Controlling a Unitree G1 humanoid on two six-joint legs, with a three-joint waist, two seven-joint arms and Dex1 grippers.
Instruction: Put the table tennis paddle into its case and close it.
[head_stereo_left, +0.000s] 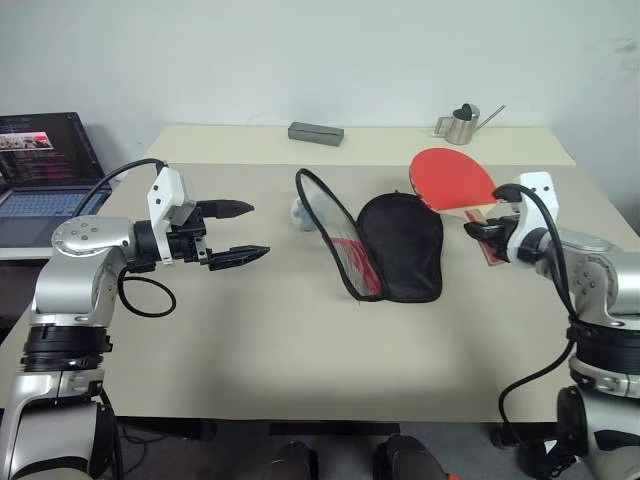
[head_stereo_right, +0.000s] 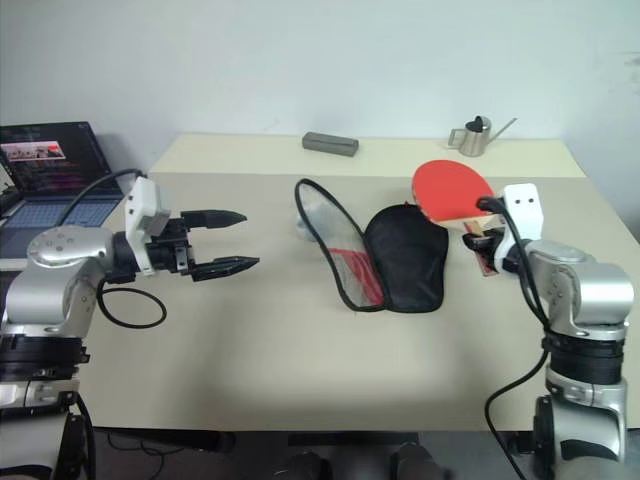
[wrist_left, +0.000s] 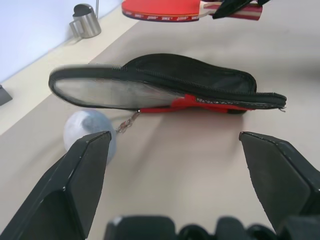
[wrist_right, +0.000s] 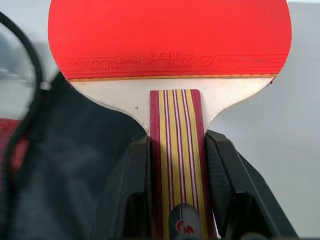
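While the right tool (head_stereo_left: 487, 232) clamps the striped wooden handle between its two black fingers, the paddle (head_stereo_left: 452, 178) is held near the bench's (head_stereo_left: 250, 350) right edge, red face pointing up. Just left of it, mid-bench, the case (head_stereo_left: 400, 248) lies unzipped, its flap (head_stereo_left: 325, 215) standing up. A pale ball (wrist_left: 90, 135) sits beside the flap. Toward the left edge, the left tool (head_stereo_left: 238, 232) hovers wide open, holding nothing. A metal can (head_stereo_left: 461, 125) and a grey block (head_stereo_left: 316, 133) stand along the far edge.
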